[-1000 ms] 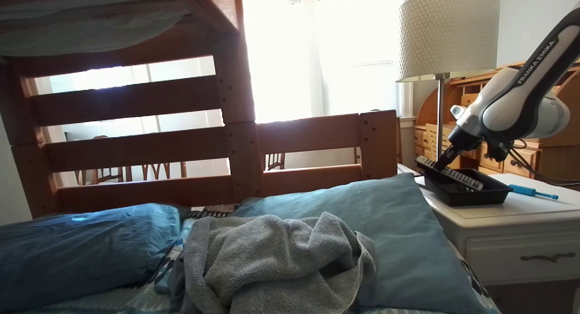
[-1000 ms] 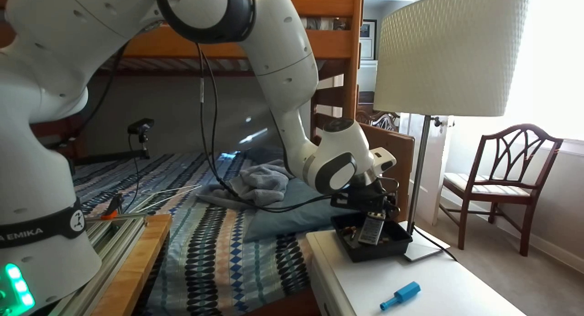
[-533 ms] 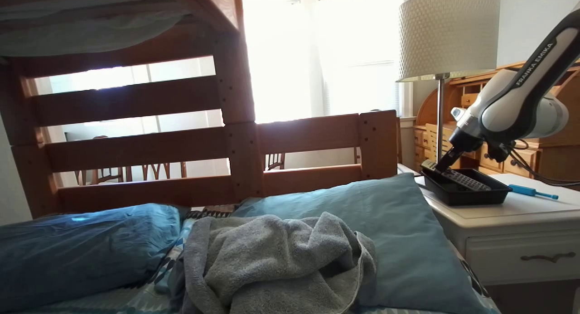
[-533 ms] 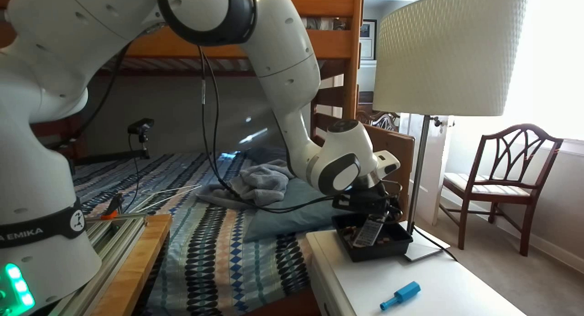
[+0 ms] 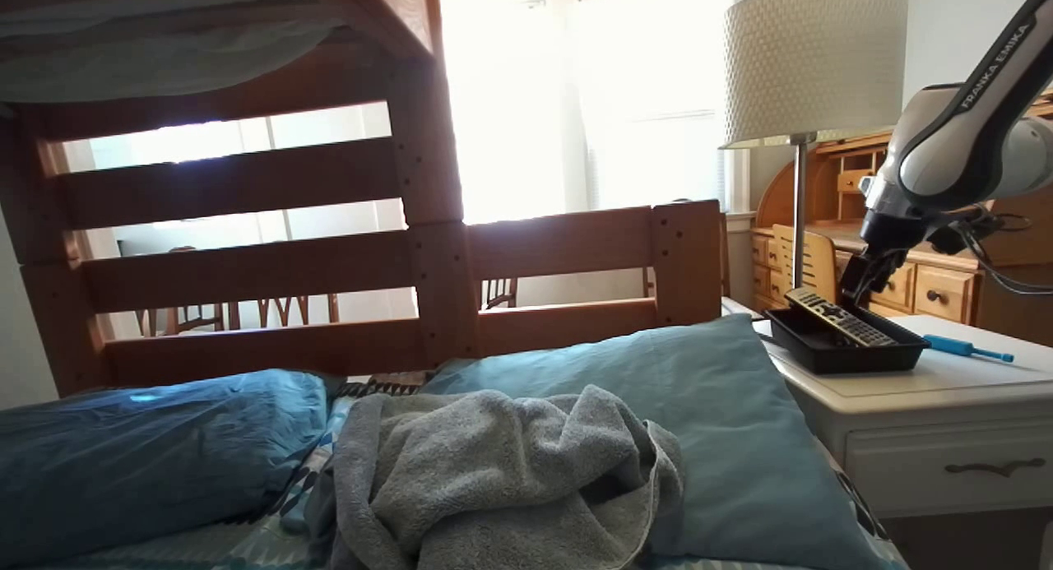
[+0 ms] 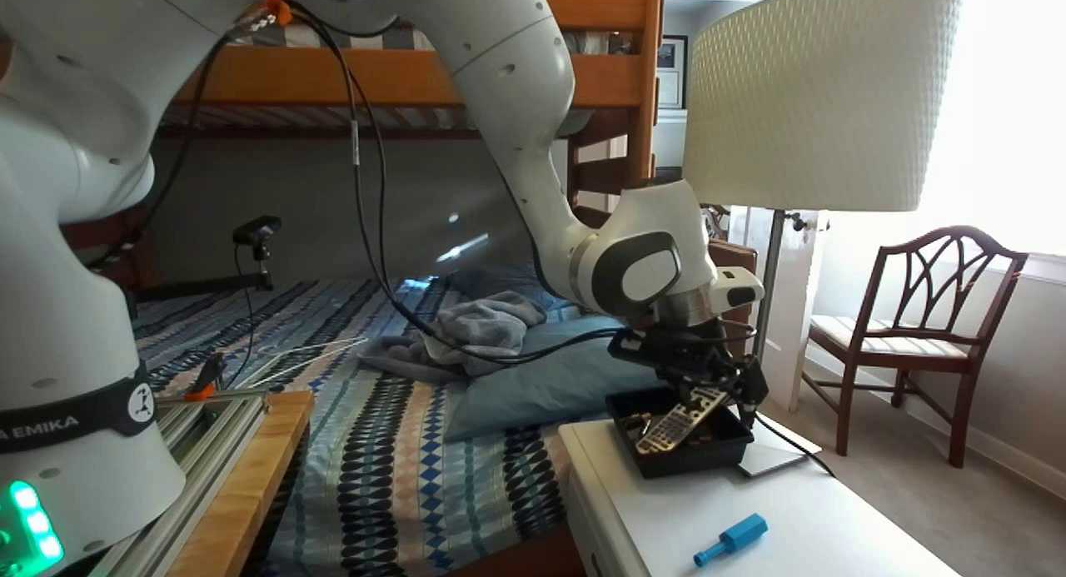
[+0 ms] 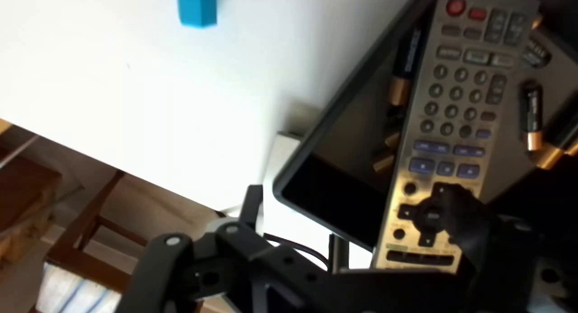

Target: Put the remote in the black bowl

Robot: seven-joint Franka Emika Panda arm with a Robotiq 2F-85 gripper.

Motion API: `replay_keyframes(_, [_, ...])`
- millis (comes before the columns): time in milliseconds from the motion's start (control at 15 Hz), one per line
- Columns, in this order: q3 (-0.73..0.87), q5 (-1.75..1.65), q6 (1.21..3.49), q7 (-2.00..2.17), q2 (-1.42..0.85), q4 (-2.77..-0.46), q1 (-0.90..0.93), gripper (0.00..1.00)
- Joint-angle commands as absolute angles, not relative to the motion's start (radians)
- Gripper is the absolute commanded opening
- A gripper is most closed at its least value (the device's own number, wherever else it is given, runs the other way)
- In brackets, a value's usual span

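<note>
The remote [image 5: 839, 319] lies aslant in the black bowl [image 5: 874, 359], keys up. Clock positions take twelve as the top of each view. In an exterior view its low end points to four o'clock, within the walls; its high end, at ten, rises above the rim. I judge that its length keeps it from lying flat, the rim probably bearing the high end; the loose batteries [image 7: 533, 116] in the bowl, visible at its three and nine o'clock in the wrist view, may also prop it. The claw [image 7: 352, 195] is released: I see its fingers [image 7: 465, 222] spread wide, pinching nothing. The finger on its three o'clock side overlaps the remote's direction keys in the wrist view; whether they touch I cannot tell. I judge the placing all but done, with only a careful withdrawal to make, lest that finger drag the remote. Outward, on the table [image 6: 674, 519] in an exterior view: the lamp [image 6: 820, 119], its base just beside the bowl at three o'clock, and the blue tool [image 6: 737, 537] at five, well apart.
</note>
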State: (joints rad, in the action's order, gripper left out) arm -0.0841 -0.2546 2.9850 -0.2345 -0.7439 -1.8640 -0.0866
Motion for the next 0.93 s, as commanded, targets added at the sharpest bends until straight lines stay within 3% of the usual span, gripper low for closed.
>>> replay_keyframes(0, [-0.028, -0.209, 2.831, -0.175, -0.603, -1.984, -0.049, 1.0])
replay_keyframes(267, [-0.078, -0.096, 2.664, -0.162, -0.515, -2.035, -0.097, 1.0])
replay_keyframes(600, [-0.036, 0.01, 2.501, 0.02, -0.441, -2.055, -0.034, 1.0])
replay_keyframes(867, [-0.027, 0.012, 2.503, 0.056, -0.46, -2.029, -0.023, 1.0])
